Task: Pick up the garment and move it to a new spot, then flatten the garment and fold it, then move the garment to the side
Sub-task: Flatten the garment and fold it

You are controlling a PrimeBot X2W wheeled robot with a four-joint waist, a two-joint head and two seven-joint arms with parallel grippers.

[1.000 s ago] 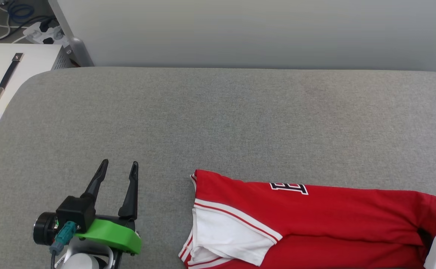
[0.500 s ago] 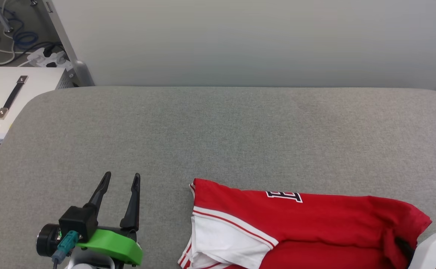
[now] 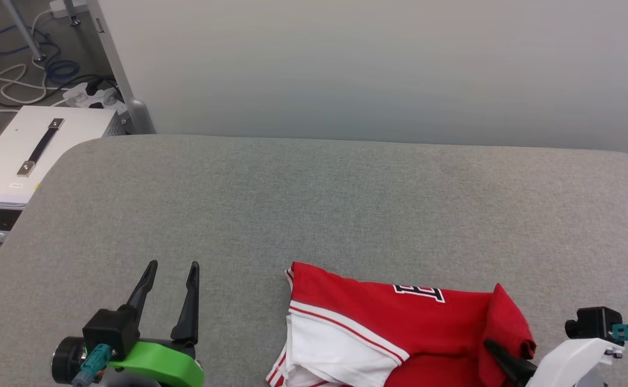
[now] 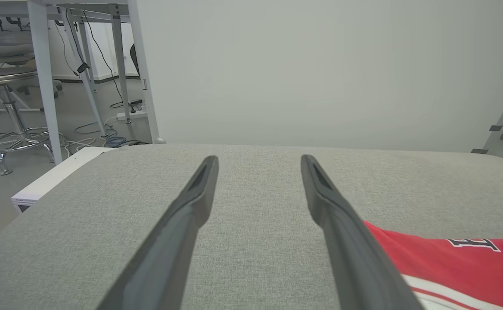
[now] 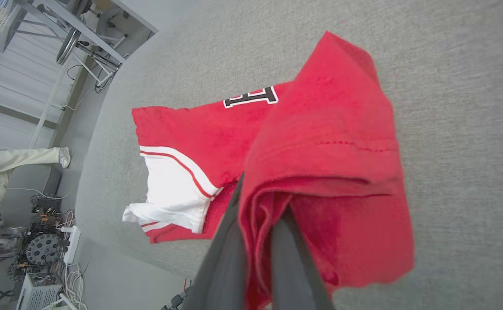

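The garment (image 3: 400, 322), a red jersey with a white sleeve and striped trim, lies on the grey padded table (image 3: 314, 204) near its front edge. My right gripper (image 3: 507, 365) is shut on the garment's right end, which stands lifted and doubled over toward the left. In the right wrist view, red cloth (image 5: 320, 129) is bunched between the two dark fingers (image 5: 234, 258) of the right gripper (image 5: 262, 202). My left gripper (image 3: 173, 266) stands open to the left of the garment, apart from it. In the left wrist view the left gripper (image 4: 259, 159) holds nothing, with the garment (image 4: 449, 262) at the lower right.
A white box with a black handle (image 3: 29, 150) sits beside the table's left end, with cables and a power strip (image 3: 88, 97) on the floor behind it. A pale wall panel (image 3: 378, 70) runs along the far edge. A person's leg (image 5: 23, 157) shows beyond the table.
The head camera has tilted, shifting the whole picture. My right gripper has carried the garment's right end up and leftward, so that end now folds over. The left gripper stays open in place.
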